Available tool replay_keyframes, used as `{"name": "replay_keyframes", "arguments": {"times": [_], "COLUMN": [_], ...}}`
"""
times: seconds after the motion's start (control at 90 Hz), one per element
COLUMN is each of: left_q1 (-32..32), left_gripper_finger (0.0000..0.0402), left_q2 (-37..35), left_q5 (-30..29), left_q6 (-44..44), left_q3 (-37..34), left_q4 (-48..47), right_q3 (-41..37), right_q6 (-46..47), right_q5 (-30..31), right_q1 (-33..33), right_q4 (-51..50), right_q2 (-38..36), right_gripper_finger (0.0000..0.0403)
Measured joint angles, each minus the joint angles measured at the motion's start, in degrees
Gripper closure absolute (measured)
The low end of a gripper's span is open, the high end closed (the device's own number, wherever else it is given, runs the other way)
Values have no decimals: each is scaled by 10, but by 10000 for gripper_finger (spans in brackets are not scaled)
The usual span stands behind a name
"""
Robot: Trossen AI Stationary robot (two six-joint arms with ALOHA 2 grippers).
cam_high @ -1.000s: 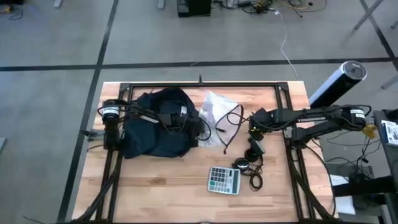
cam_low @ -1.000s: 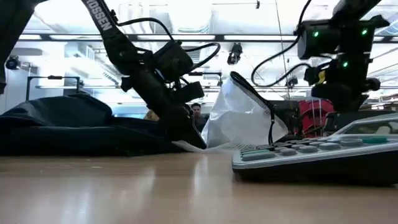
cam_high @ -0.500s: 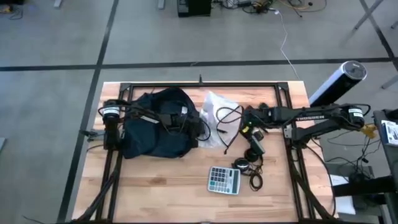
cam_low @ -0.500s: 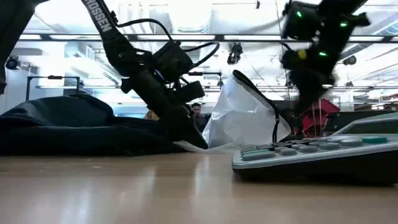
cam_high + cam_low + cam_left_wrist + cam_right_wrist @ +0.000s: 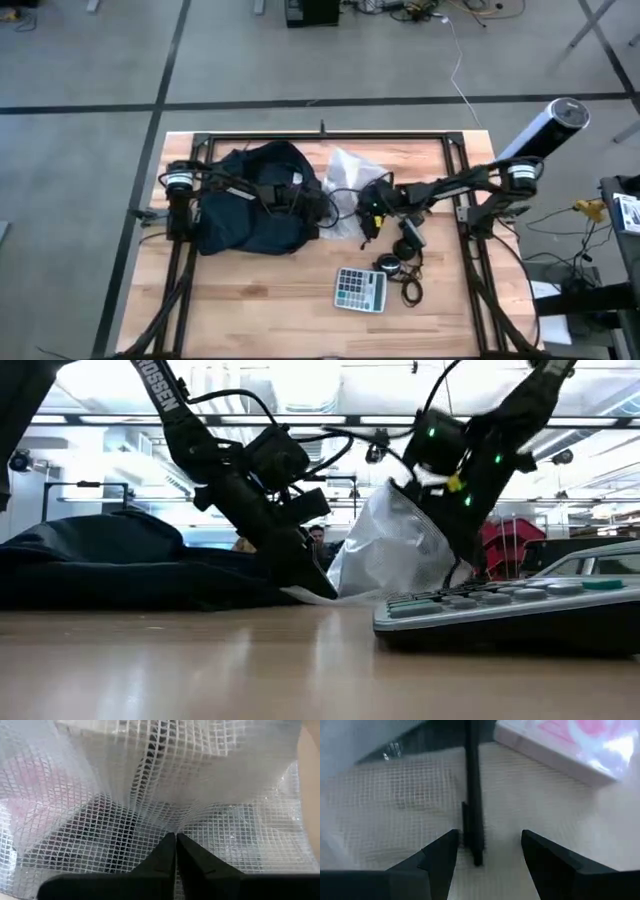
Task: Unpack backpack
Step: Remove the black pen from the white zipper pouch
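The dark navy backpack (image 5: 250, 200) lies slumped on the table's left half, seen in the low view as a low dark mound (image 5: 110, 560). Beside it on the right stands a silvery-grey mesh pouch (image 5: 347, 172), raised like a tent (image 5: 385, 555). My left gripper (image 5: 318, 592) reaches across the backpack and is shut on the pouch. My right gripper (image 5: 370, 212) hangs open over the pouch's right side, its fingers on either side of a black strip (image 5: 472, 815) on the pouch. My left gripper pinches the pouch's mesh wall (image 5: 172, 822) between its two shut fingers. The mesh gathers into folds at the fingertips. The fingers slant down from the table's left, low near the pouch's bottom edge (image 5: 335, 596), which lies on the table. Whether my right gripper touches the pouch, I cannot tell.
A calculator (image 5: 360, 290) lies near the front edge, large in the low view (image 5: 510, 610). Black headphones with cables (image 5: 405, 265) lie to its right. A pink and white box (image 5: 570, 750) shows inside the pouch in the right wrist view.
My right gripper has swung toward the table's left, from beside the headphones to the pouch, tipping down and sinking until it hangs over the pouch's right side. The pouch, the backpack and my left gripper have stayed where they were.
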Motion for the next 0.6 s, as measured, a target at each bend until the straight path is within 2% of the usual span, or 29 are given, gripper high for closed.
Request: {"name": "replay_keyframes", "arguments": {"times": [0.144, 0.233, 0.311, 0.456, 0.522, 0.6], "left_q1": [0, 0, 0, 0, 0, 0], "left_gripper_finger": [396, 396, 396, 396, 396, 396], "left_q2": [0, 0, 0, 0, 0, 0], "left_q5": [5, 5, 5, 5, 5, 6], "left_q6": [0, 1, 2, 2, 2, 2], "left_q3": [-3, -6, -7, -7, -7, -7], "left_q4": [4, 11, 15, 14, 12, 7], "right_q3": [4, 3, 4, 2, 0, -2], "right_q6": [-10, -12, -15, -13, -13, -10], "right_q5": [3, 0, 0, 5, 5, 7], "right_q1": [-3, -4, -3, -3, -2, 1], "right_q4": [36, 33, 34, 23, -3, -41], "right_q2": [31, 41, 42, 19, -5, -42], "right_gripper_finger": [204, 227, 269, 375, 378, 364]}}
